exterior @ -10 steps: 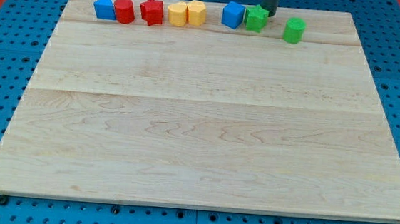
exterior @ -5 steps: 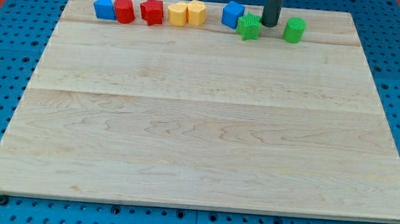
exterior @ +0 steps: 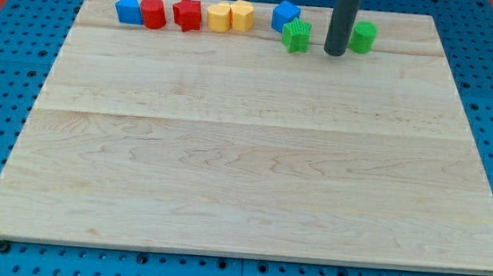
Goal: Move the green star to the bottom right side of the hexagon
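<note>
The green star [exterior: 296, 35] lies near the board's top edge, just below and right of a blue block [exterior: 283, 17]. The yellow hexagon [exterior: 242, 15] sits further to the view's left in the top row, touching another yellow block [exterior: 219, 17]. My tip [exterior: 333, 52] is on the board a short way right of the green star, not touching it, and just left of a green cylinder [exterior: 363, 37]. The rod rises out of the view's top.
A blue block [exterior: 129, 9], a red cylinder [exterior: 153, 12] and a red star-like block [exterior: 187, 14] line the top left. The wooden board [exterior: 254, 156] lies on a blue pegboard table.
The rod moved down the view from the top edge. The green star slid left and slightly down, away from its spot beside the blue block. The other blocks stayed put.
</note>
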You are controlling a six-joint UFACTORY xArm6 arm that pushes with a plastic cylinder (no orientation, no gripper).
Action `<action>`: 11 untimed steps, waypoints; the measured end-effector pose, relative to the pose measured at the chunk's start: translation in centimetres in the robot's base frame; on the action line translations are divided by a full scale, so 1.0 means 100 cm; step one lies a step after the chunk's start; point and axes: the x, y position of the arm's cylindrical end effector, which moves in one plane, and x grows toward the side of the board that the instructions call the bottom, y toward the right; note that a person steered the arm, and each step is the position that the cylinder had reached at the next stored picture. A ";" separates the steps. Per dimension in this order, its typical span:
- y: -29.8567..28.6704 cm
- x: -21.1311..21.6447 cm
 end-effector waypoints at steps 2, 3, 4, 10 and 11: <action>-0.014 -0.025; -0.024 -0.049; -0.031 -0.048; -0.066 0.048; -0.090 0.047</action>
